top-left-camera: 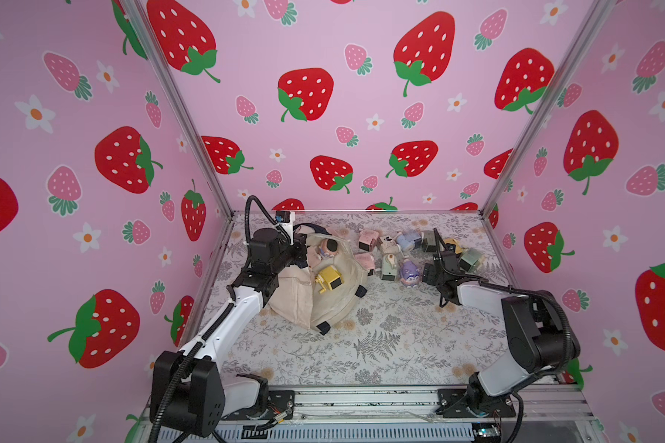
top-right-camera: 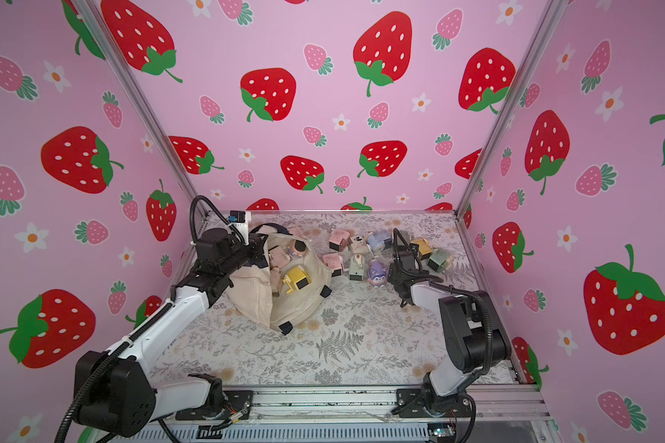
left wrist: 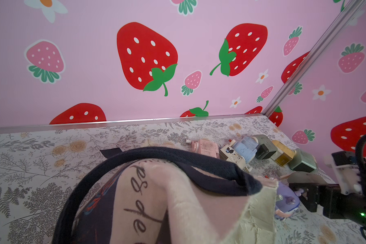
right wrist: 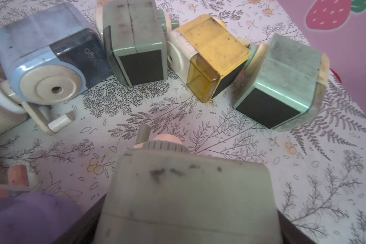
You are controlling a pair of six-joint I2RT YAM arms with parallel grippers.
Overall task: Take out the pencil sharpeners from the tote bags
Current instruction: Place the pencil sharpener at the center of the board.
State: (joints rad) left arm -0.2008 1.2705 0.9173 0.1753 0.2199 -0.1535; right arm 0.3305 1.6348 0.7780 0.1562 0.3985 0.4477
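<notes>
Work cell, in both top views. The table [top-left-camera: 381, 345] carries the tote bag [top-left-camera: 296, 303] at ten o'clock from its middle, slumped, mouth facing two o'clock. My left gripper [top-left-camera: 303, 251] is pressed together on the bag's rim at its twelve o'clock edge, propping the mouth open. Inside lie a yellow sharpener [top-left-camera: 329, 279] and a pink sharpener [top-left-camera: 315, 256]. My right gripper [top-left-camera: 427, 273], at two o'clock, has its jaws set wide around a grey-green sharpener [right wrist: 188, 190], apparently gripping it, beside the unloaded sharpeners [top-left-camera: 386, 245].

Hazards, as I judge them:
- **Release:** letting go here could topple the purple sharpener [top-left-camera: 409, 273] just beside.
- **Canvas slip:** canvas slipping from my left pinch would drop the mouth over what is inside.
</notes>
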